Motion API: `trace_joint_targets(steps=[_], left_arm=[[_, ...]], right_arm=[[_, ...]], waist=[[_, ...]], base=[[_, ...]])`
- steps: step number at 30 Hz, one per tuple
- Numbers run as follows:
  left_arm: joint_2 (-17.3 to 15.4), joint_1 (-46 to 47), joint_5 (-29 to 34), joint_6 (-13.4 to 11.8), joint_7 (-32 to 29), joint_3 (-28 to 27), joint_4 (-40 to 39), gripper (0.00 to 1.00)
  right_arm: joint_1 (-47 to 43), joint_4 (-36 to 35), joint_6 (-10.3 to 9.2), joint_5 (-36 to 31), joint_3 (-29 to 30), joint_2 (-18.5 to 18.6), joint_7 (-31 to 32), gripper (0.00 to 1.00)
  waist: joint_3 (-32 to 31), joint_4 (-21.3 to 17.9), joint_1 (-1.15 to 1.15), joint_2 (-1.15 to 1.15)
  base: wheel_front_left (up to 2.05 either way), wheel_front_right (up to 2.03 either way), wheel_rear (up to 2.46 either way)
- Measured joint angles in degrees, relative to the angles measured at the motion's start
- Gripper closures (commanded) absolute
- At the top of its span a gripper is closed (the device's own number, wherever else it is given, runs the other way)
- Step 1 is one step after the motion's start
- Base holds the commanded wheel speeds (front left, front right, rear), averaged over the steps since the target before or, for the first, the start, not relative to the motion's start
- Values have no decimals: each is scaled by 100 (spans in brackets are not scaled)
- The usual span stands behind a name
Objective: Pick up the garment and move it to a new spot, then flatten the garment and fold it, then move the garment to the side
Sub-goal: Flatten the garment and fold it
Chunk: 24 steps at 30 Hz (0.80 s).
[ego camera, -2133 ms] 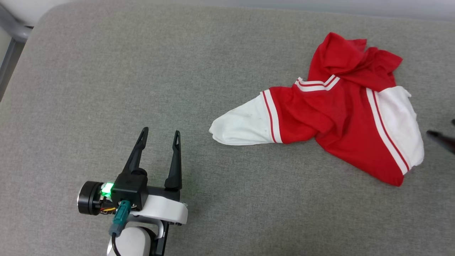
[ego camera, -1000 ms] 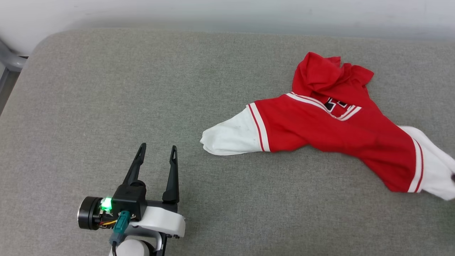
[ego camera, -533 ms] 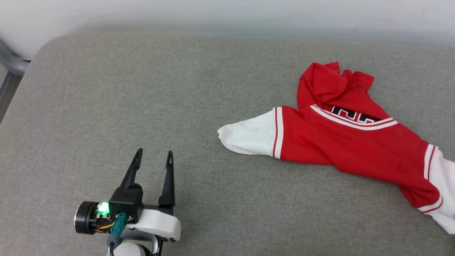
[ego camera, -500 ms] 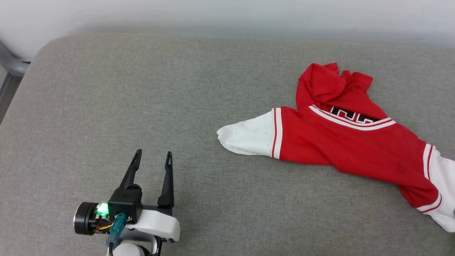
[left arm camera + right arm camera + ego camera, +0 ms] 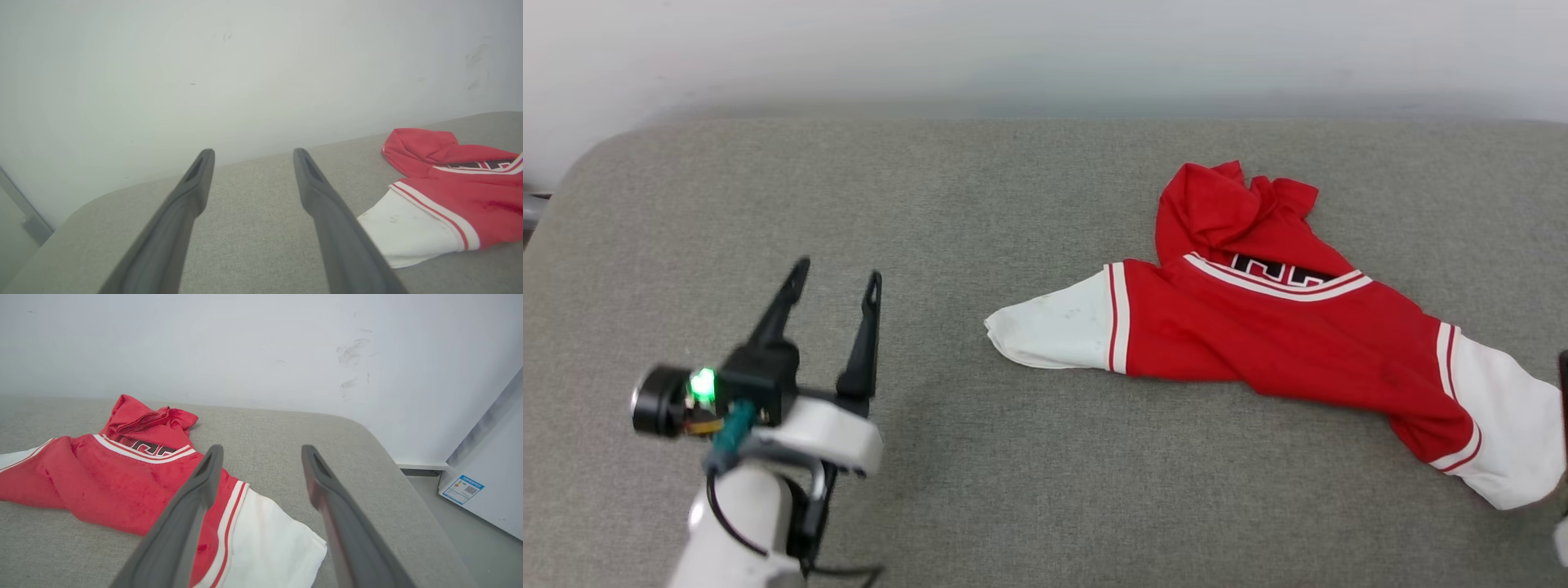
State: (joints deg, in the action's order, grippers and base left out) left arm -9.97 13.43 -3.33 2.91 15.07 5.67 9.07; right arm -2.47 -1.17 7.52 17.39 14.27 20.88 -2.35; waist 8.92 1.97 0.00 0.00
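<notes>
Left gripper [image 5: 838,269] and right gripper [image 5: 263,449] both spread wide, holding nothing. Garment [image 5: 1258,343] looks soft, light, floppy imo, so I'd pinch the white sleeves [image 5: 1054,335] w/ both.

Bare room: white wall [image 5: 245,61], grey cushion [image 5: 1013,204]

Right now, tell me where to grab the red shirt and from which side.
Take the garment by its white sleeves, which stick out flat past the bunched body. The left sleeve tapers toward the open left end effector, so come from the left; the right sleeve lies ahead of the open right end effector, so probably come from the right.
</notes>
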Motion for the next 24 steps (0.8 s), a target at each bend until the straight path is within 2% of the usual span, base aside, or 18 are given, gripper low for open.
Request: trace_joint_targets(steps=[3, 6, 10, 18, 24], left_arm=[[-219, 538, -73, 204, -136, 79, 211, 0], [-366, 1093, -367, 374, -555, 229, 399, 0], [-679, 1813, -751, 443, -1461, 688, 641, 0], [-1452, 2900, -2297, 449, -3541, 2409, 870, 0], [-1731, 3484, -3304, 449, -4734, 3495, 1071, 0]], right_arm=[[-57, -335, 0, -313, -78, -282, -80, 0], [-122, -578, 0, -554, -202, -526, -90, 0], [-171, -806, 0, -710, -326, -721, -79, 0], [-187, -858, 0, -833, -486, -892, -31, 0], [-87, -771, 0, -832, -604, -918, -31, 0]], waist=[[24, -63, 0, 0], [67, -126, 0, 0], [152, -217, 0, 0], [334, -409, 0, 0], [477, -547, 0, 0]], base=[[0, 0, 0], [0, 0, 0], [0, 0, 0], [0, 0, 0], [0, 0, 0]])
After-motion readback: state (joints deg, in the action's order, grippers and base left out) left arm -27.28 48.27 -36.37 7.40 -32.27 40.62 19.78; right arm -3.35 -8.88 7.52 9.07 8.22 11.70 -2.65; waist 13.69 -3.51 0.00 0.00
